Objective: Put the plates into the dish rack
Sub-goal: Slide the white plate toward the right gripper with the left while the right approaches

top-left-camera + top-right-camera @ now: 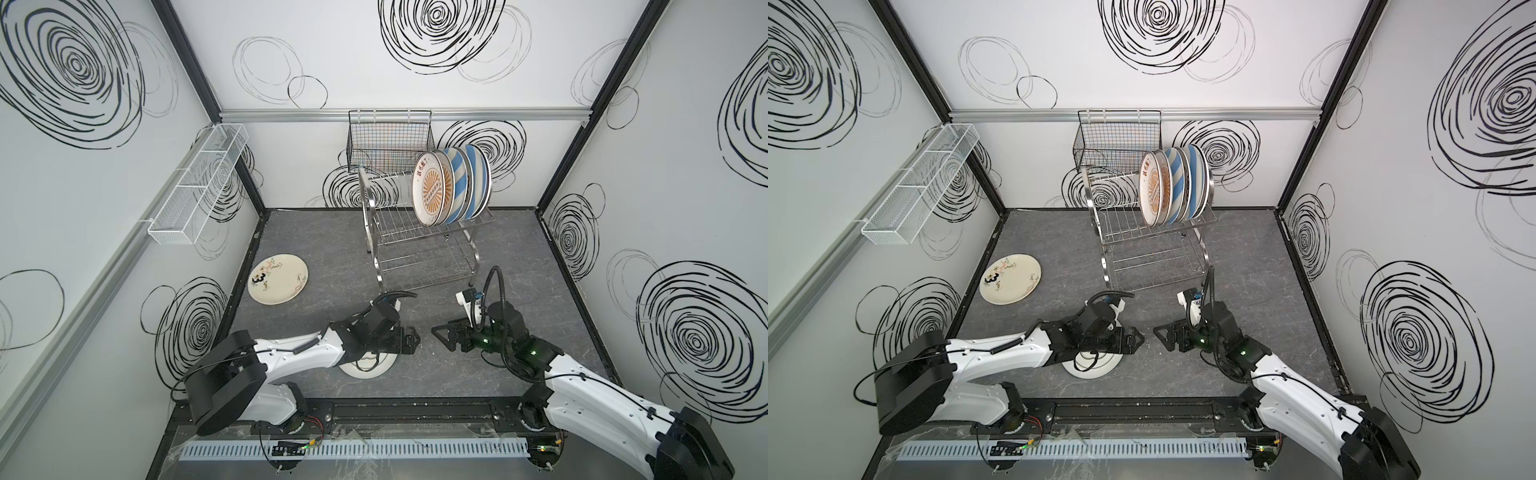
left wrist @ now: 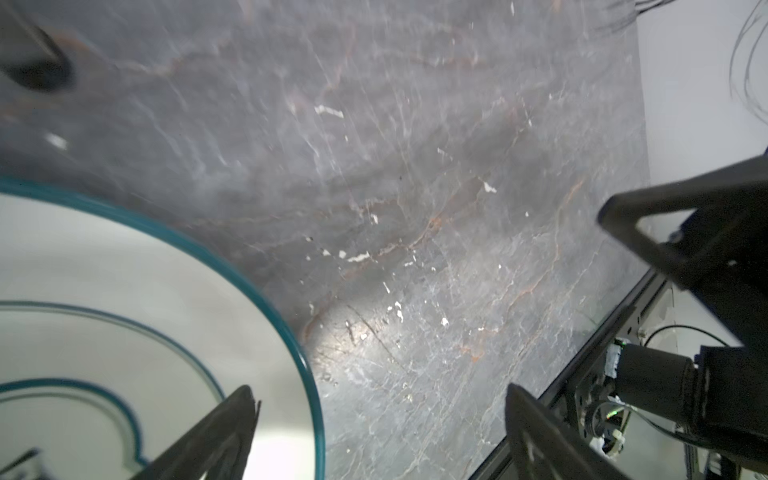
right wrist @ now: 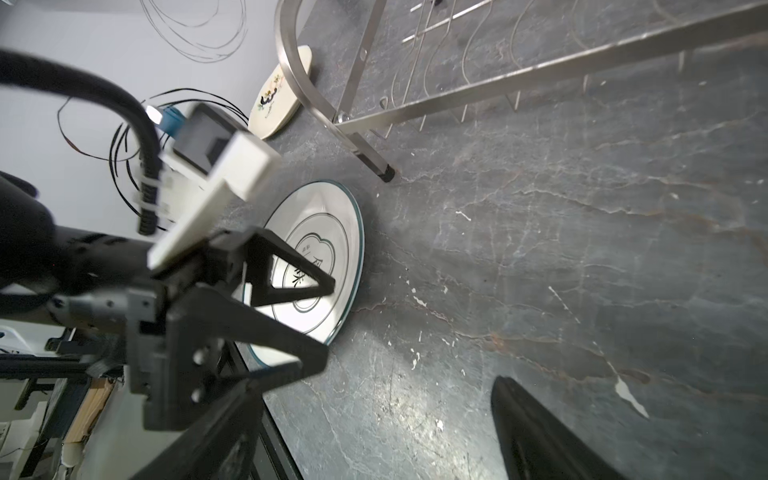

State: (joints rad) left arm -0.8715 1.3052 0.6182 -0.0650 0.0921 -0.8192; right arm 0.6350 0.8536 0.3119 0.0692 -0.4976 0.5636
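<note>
Left gripper (image 1: pixel 413 338) over the green-rimmed plate (image 3: pixel 328 224), fingers apart, nothing held
The plate lies flat at 6 o'clock on the table (image 1: pixel 519 257); the arm may hide a finger touching it. The right gripper (image 1: pixel 439 337), also spread and empty, faces from 3 o'clock. A sound pickup works one finger under the rim before closing; free slots in the dish rack (image 1: pixel 395 224), at 12 o'clock, lie at 9 o'clock of the racked plates (image 1: pixel 430 191)

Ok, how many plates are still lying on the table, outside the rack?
2. A cream plate lies flat at the far left; a green-rimmed white plate sits partly under the left gripper. Another could be hidden beneath that arm.
</note>
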